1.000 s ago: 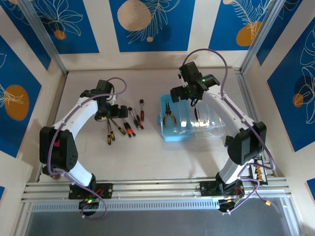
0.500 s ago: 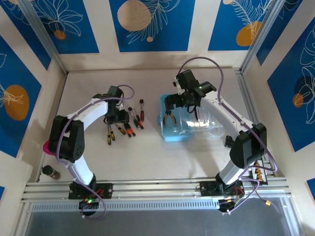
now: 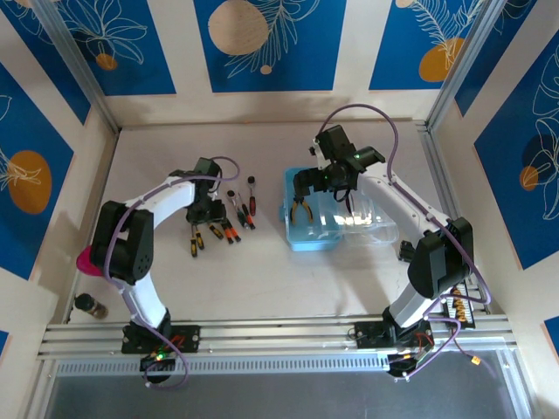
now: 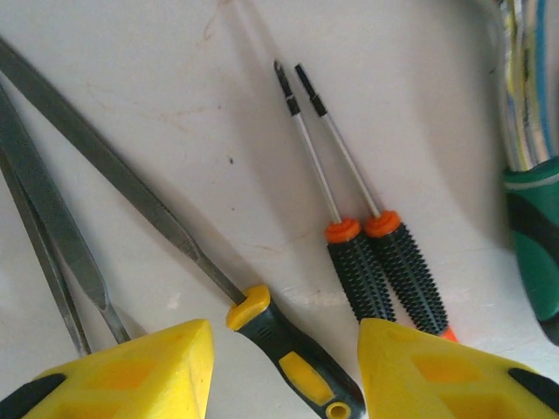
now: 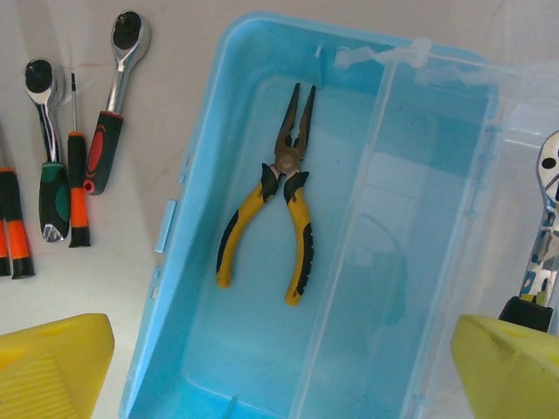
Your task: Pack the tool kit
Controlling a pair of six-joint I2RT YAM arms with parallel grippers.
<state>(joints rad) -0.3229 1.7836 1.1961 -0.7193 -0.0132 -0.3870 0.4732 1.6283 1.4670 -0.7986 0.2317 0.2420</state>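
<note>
Here we are looking across the tabletop (image 3: 262, 279). The open blue case (image 3: 301, 243) is lying right of centre, pliers (image 5: 275, 201) inside, beneath the wide-open right end effector (image 5: 279, 349). Left of centre, the nearer left end effector (image 4: 286, 332) is standing partway apart. It is straddling the yellow/black file (image 4: 293, 353), which is lying obliquely across the gap and not yet pinched. Two orange-collared screwdrivers (image 4: 384, 271) are crowding one finger.

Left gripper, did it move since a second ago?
Yes. The left gripper slid right and nearer to the arm bases, from back-left of the screwdrivers to just over them.
</note>
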